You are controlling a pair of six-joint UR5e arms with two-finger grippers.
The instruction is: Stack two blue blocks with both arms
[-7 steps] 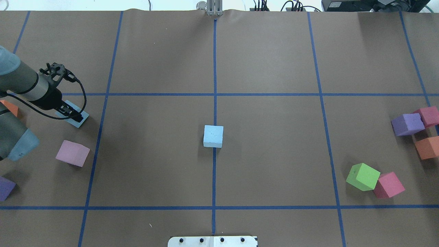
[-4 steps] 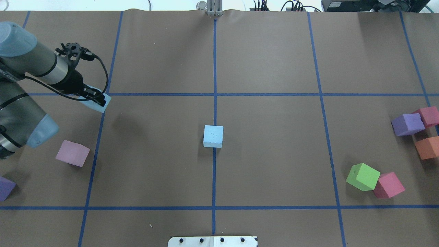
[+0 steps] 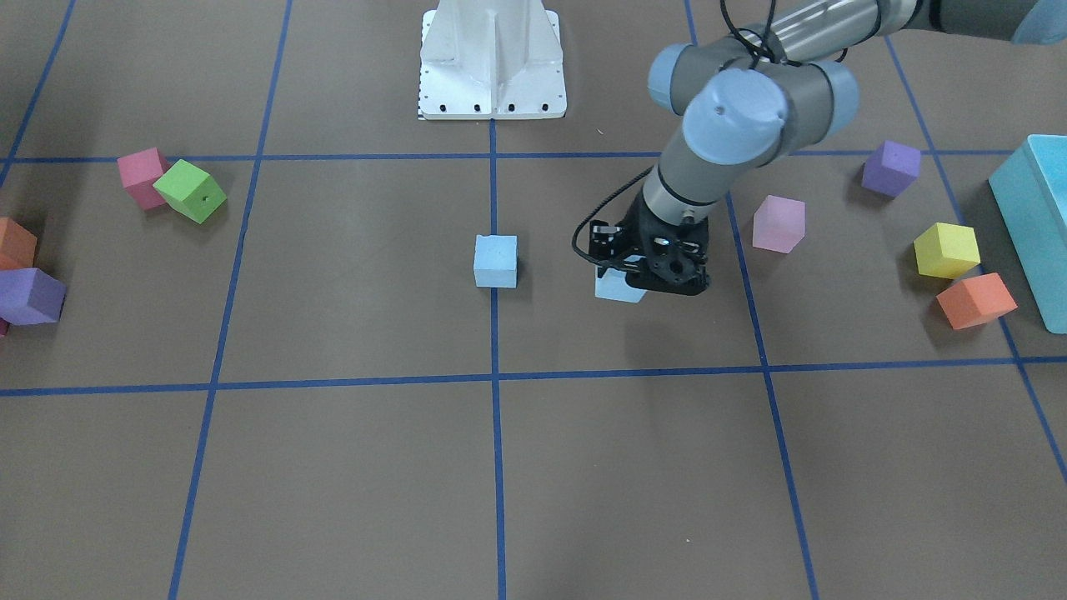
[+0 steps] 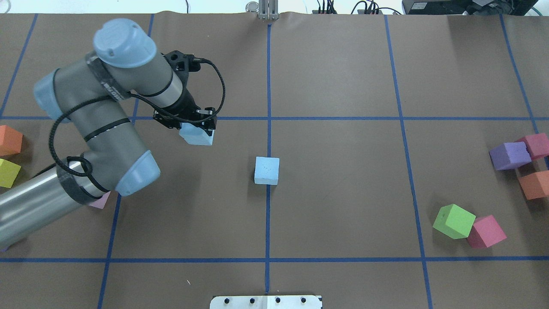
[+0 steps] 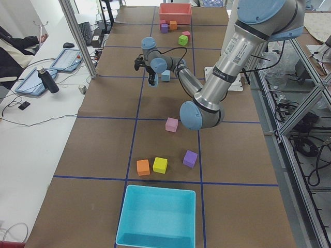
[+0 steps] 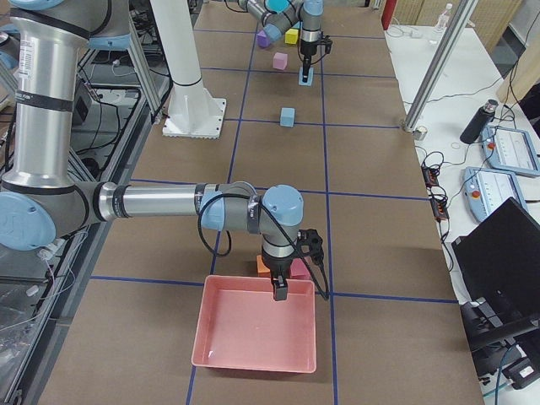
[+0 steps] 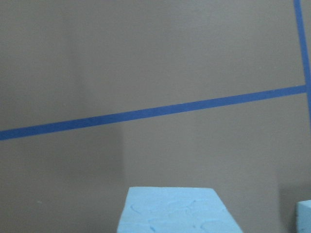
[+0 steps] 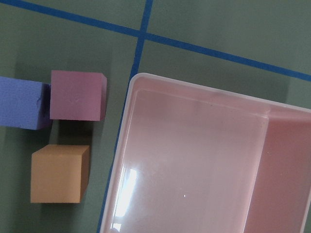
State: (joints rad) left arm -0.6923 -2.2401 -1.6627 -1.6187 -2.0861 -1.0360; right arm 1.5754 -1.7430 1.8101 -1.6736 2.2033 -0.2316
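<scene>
One pale blue block (image 4: 266, 170) sits on the centre line of the table, also in the front view (image 3: 495, 260). My left gripper (image 4: 195, 125) is shut on the second blue block (image 4: 197, 135) and holds it above the table, to the left of and a little beyond the resting block, apart from it. The front view shows the held block (image 3: 621, 286) under the gripper (image 3: 658, 271). The left wrist view shows the held block (image 7: 177, 211) at the bottom edge. My right gripper (image 6: 279, 291) hangs over a pink tray; I cannot tell whether it is open or shut.
A pink cube (image 4: 99, 201) lies partly under my left arm; orange (image 4: 9, 140) and yellow (image 4: 8, 172) cubes lie at the far left. Green (image 4: 453, 221), red (image 4: 486, 231) and purple (image 4: 509, 155) cubes lie right. A turquoise box (image 3: 1038, 225) and the pink tray (image 6: 257, 325) stand at the table's ends.
My left arm has carried the blue block from the far left to the right, toward the centre block. The centre block and other cubes have not moved.
</scene>
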